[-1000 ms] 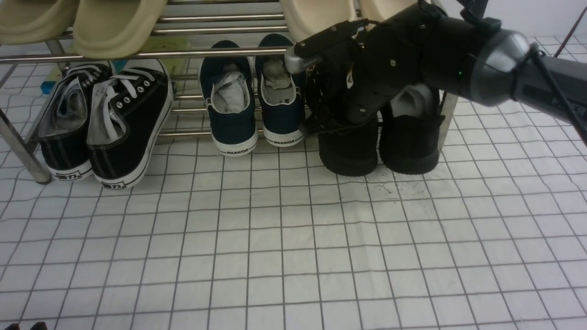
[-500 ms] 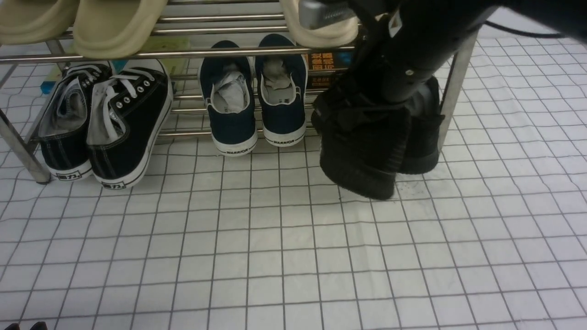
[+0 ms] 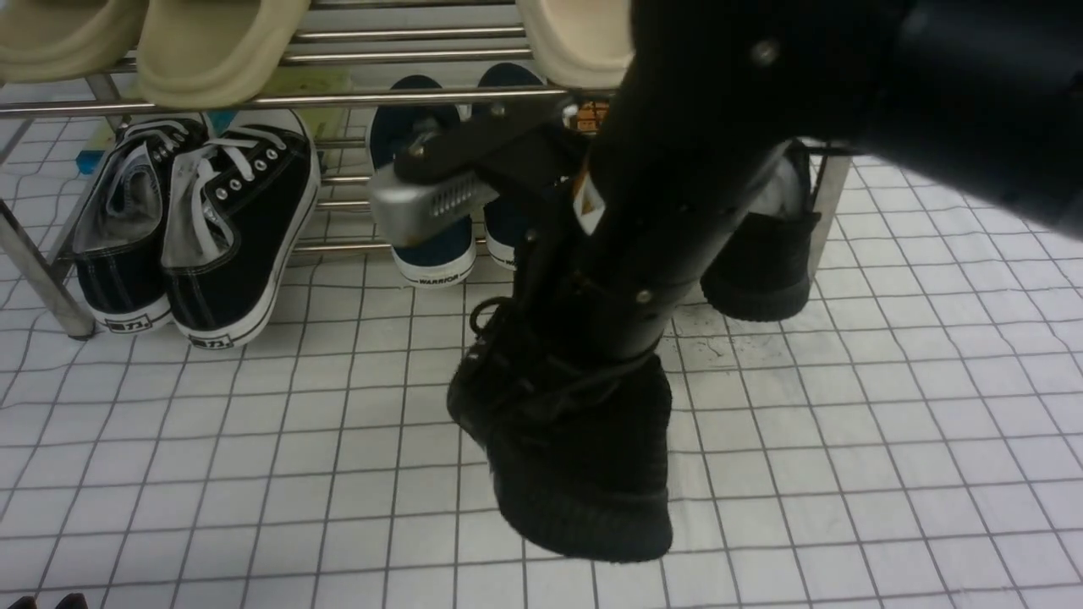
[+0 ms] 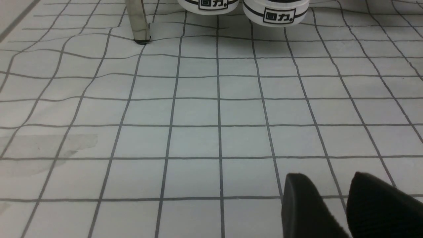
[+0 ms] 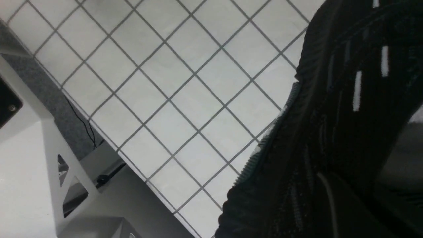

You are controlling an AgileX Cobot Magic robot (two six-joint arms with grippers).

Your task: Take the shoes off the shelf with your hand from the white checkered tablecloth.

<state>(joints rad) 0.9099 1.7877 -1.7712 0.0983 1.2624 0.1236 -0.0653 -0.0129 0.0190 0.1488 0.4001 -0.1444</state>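
My right gripper (image 3: 584,364) is shut on one all-black knit shoe (image 3: 575,465) and holds it, tilted, over the white checkered tablecloth (image 3: 254,474), in front of the shelf (image 3: 406,93). The fingers are hidden inside the shoe. The right wrist view shows the shoe's side with white dashes (image 5: 330,115). The other black shoe (image 3: 761,271) stands at the chrome shelf's right end, partly hidden by the arm. My left gripper (image 4: 333,201) rests low over the cloth at the near left, its fingertips a little apart and empty.
Black canvas sneakers with white soles (image 3: 195,228) and navy slip-ons (image 3: 431,254) stand on the lower tier. Beige slippers (image 3: 211,42) lie on the upper tier. A shelf leg (image 4: 137,19) stands at the left. The cloth's near edge meets a white frame (image 5: 33,165).
My right gripper has pulled one black shoe off the shelf and carried it toward the near side and to the left. The other black shoe stays in place.
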